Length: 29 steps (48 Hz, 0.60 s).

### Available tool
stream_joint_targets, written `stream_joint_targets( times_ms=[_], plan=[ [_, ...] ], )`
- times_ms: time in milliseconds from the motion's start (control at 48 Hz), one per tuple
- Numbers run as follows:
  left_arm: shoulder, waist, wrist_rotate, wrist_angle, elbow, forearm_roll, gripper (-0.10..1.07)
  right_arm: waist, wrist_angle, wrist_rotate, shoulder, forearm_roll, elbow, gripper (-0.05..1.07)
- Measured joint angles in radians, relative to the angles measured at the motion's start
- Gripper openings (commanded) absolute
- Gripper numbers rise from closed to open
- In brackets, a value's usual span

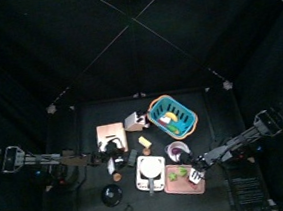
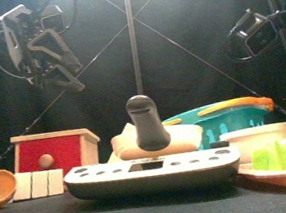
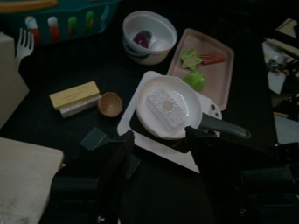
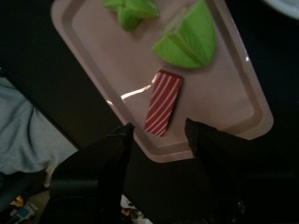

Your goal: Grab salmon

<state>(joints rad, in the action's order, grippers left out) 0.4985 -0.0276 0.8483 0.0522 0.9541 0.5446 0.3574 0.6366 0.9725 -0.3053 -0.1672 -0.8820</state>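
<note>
Black-curtained pen, small black table. Salmon flat on pink tray, beside 2 green pieces. Right gripper spread wide just above it. Left gripper open. Probably light, thin, slippery; best pinched across narrow width.

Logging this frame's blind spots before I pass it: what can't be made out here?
- Salmon: clear on the pink tray in the right wrist view; too small in the top view, and not visible in the front view.
- Left gripper: dark against the table in the left wrist view, but its jaws can be read as open.
- Purple contents of the white bowl: too small to identify.
</note>
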Motion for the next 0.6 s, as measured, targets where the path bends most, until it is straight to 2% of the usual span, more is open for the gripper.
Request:
stream_joint_targets(
  times_ms=[167, 458, 604],
  plan=[
    [0.018, 0.009, 0.000, -0.015, 0.023, 0.025, 0.87, 0.034, 0.069, 0.161, 0.058, 0.067, 0.040, 0.85],
    [0.018, 0.015, -0.003, -0.041, 0.055, 0.072, 0.87, 0.135, 0.104, 0.503, 0.170, 0.333, 0.121, 0.85],
    [0.020, 0.014, -0.002, -0.081, 0.101, 0.069, 0.87, 0.164, 0.110, 0.583, 0.207, 0.367, 0.126, 0.85]
  ],
)
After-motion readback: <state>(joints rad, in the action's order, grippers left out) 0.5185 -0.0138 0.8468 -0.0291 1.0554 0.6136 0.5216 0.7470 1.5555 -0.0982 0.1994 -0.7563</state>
